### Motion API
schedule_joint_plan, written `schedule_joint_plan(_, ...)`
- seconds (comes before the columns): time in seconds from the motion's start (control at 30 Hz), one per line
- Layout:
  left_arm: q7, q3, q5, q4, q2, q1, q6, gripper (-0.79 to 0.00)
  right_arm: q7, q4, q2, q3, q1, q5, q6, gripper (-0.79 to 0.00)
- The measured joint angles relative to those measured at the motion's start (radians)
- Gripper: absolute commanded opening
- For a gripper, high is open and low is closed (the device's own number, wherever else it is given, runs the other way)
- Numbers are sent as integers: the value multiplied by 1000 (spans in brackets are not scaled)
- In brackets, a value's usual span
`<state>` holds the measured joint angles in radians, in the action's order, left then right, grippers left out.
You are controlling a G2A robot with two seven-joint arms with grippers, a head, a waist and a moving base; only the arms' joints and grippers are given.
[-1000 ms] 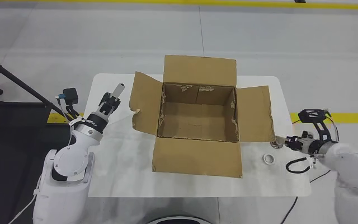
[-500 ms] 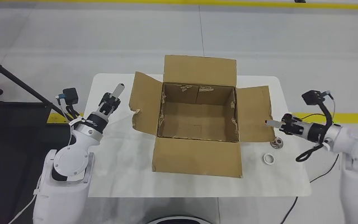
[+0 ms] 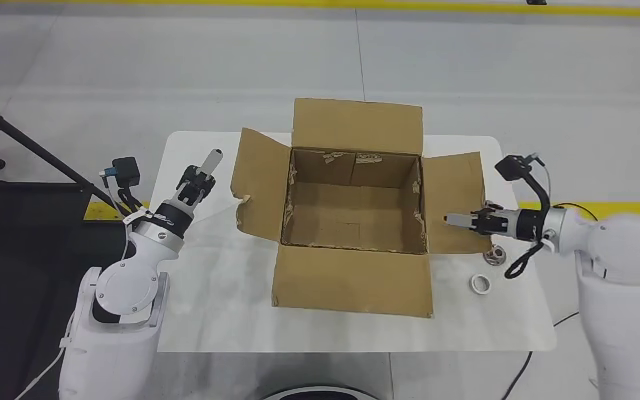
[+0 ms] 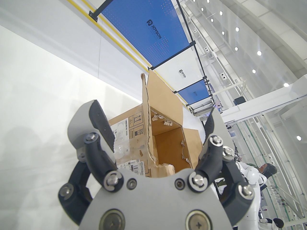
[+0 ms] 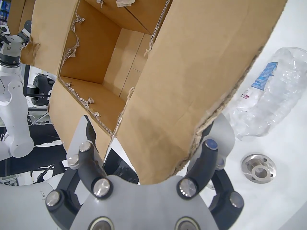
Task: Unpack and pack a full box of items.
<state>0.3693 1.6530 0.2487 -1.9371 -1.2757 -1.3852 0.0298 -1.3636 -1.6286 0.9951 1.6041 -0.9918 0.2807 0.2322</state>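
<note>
An open cardboard box (image 3: 354,281) stands in the middle of the table, its inside bare (image 5: 96,56), with all flaps folded out. My right gripper (image 3: 452,218) hovers over the box's right flap (image 3: 461,185). It is open (image 5: 151,125), and the flap's torn edge (image 5: 182,96) runs between its fingers. A crushed clear plastic bottle (image 5: 266,94) lies on the table beside that flap. My left gripper (image 3: 207,168) stands open (image 4: 153,113) to the left of the box (image 4: 168,144), nothing between its fingers.
A small metal flange (image 3: 494,257) (image 5: 258,168) and a white ring (image 3: 481,284) lie on the white table (image 3: 220,300) right of the box. The left arm's white body (image 5: 9,72) stands left of the box.
My right arm has swung from the table's right edge, by the flange and ring, leftward to the box's right flap. The left arm has kept still.
</note>
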Motion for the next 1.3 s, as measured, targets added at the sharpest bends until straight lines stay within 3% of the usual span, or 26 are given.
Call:
schedule_joint_plan(0.63, 0, 0, 0, 0, 0, 0, 0, 0, 34, 4, -17, -100, 35, -10, -14, 0)
schedule_joint_plan(0.83, 0, 0, 0, 0, 0, 0, 0, 0, 48, -14, -27, -86, 22, -2, -18, 0)
schedule_joint_plan(1.07, 0, 0, 0, 0, 0, 0, 0, 0, 65, -129, -54, 44, -73, 63, -30, 0)
schedule_joint_plan(1.3, 0, 0, 0, 0, 0, 0, 0, 0, 67, -334, -76, 178, -273, 326, -158, 0)
